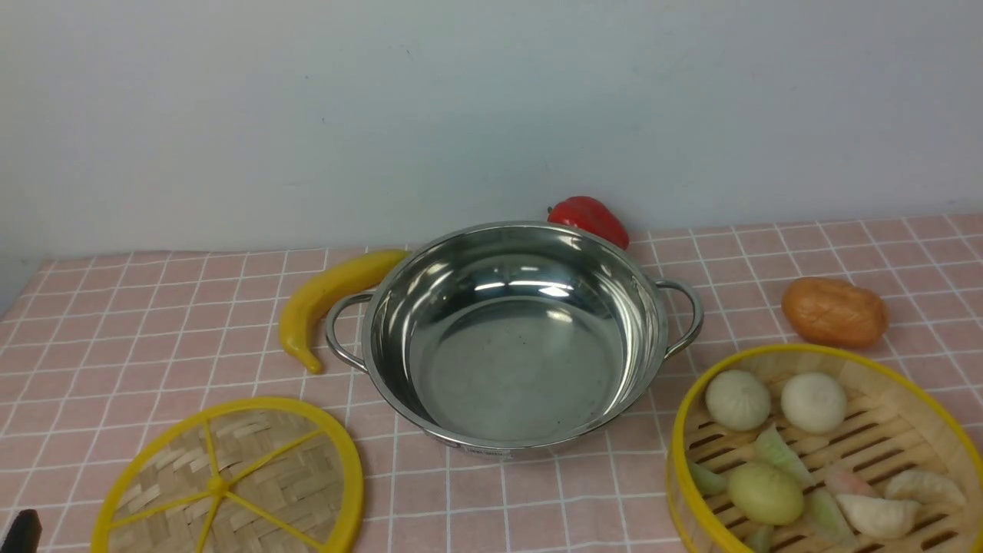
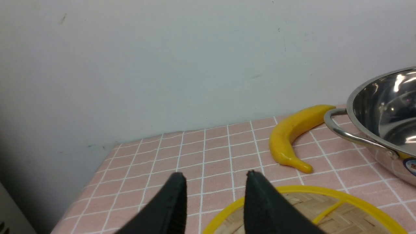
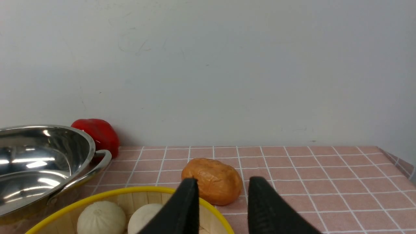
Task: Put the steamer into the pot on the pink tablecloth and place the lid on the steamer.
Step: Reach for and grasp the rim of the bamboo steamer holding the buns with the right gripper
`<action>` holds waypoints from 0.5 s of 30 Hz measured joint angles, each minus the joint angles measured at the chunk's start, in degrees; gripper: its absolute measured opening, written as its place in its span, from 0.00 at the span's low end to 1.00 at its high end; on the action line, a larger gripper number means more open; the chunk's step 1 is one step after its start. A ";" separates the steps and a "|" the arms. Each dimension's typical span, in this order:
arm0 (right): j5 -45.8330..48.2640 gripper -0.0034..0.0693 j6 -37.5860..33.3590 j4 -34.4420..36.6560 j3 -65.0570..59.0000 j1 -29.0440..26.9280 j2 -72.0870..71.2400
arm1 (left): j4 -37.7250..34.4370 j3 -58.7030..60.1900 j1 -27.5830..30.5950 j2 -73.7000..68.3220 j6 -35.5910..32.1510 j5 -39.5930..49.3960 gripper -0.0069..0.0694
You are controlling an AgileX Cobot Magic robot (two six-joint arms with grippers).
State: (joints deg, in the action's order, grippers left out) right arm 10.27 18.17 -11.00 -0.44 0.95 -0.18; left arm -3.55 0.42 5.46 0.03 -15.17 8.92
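The steamer [image 1: 918, 411] stands on the cloth [image 1: 138, 322] right of the empty pot [image 1: 514, 369], lid [image 1: 230, 484] to its left; judged light, stiff bamboo carrying loose buns [image 1: 737, 399], best gripped at the yellow rim [image 1: 806, 350] and kept level; left hand [image 2: 215, 175] and right hand [image 3: 224, 179] both open, empty.

Pink tablecloth [image 1: 115, 322] under pot [image 1: 507, 369], steamer [image 1: 814, 350], lid [image 1: 230, 484]

Pot [image 1: 514, 361] centre frame on tablecloth [image 1: 115, 322], lid [image 1: 230, 480] lower left, steamer [image 1: 891, 388] lower right, banana [image 1: 330, 296] left of pot, pepper [image 1: 590, 216] behind it, potato [image 1: 834, 312] above steamer
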 joint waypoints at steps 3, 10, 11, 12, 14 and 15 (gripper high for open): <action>0.00 0.38 0.00 0.00 0.00 0.00 0.00 | 0.00 0.00 0.00 0.00 0.00 0.00 0.41; -1.33 0.38 2.32 2.59 0.00 0.00 0.00 | -1.26 0.00 0.00 0.00 2.09 0.00 0.41; -2.54 0.38 4.10 4.68 0.00 0.00 0.00 | -3.12 0.00 0.00 0.00 3.88 -0.05 0.41; -4.02 0.38 6.10 7.14 0.00 0.00 0.00 | -5.62 0.00 0.00 0.00 5.68 -0.19 0.41; -7.81 0.38 10.45 12.48 0.00 0.00 0.00 | -12.48 0.00 0.00 0.00 11.36 -1.14 0.41; -9.49 0.38 12.04 13.98 0.00 0.00 0.00 | -15.84 0.00 0.00 0.00 13.96 -1.53 0.41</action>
State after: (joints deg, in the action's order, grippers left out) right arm 0.78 30.20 2.98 -0.44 0.95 -0.18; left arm -19.39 0.42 5.46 0.03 -1.20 7.39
